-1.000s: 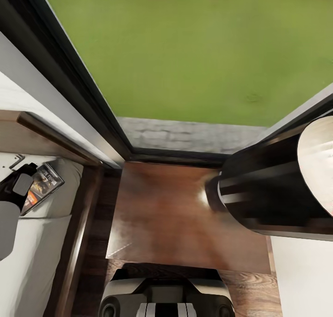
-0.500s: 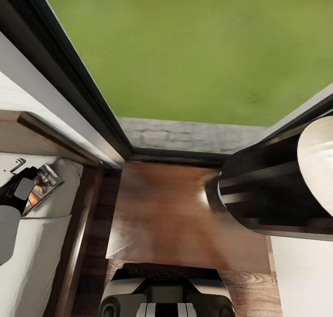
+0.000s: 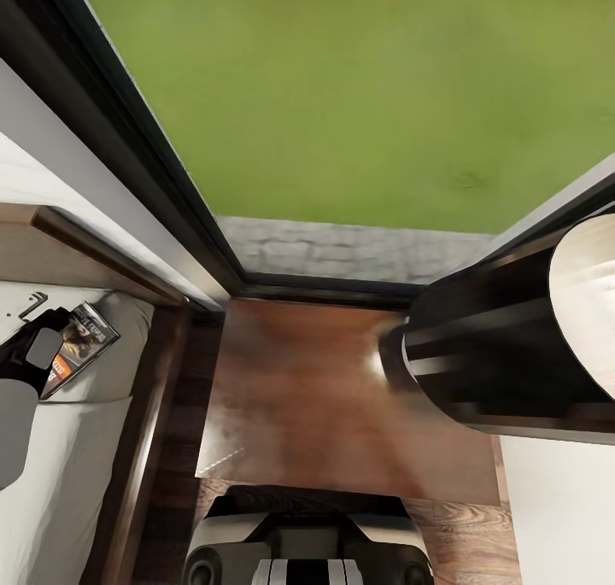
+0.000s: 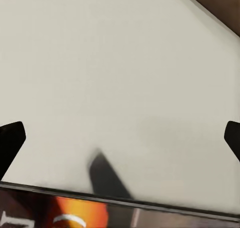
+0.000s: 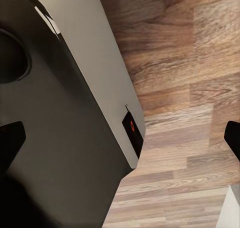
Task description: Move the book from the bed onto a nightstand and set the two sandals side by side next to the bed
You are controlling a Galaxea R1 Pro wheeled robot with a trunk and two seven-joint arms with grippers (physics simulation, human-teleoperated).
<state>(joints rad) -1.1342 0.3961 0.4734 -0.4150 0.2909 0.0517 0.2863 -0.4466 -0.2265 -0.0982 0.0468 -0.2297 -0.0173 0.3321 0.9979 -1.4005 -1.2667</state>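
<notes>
Hovering over book (image 3: 81, 346) on bed (image 3: 77, 448) — left pincer (image 3: 38, 346) spread wide | right pincer (image 5: 120, 138) wide, empty

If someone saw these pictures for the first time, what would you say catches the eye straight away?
Probably the bright green lawn beyond the black-framed window, across the top of the head view. Below it, the glossy brown nightstand sits at centre, with a large black lamp shade looming at its right. At far left, the left gripper is over the book lying on the bed.
</notes>
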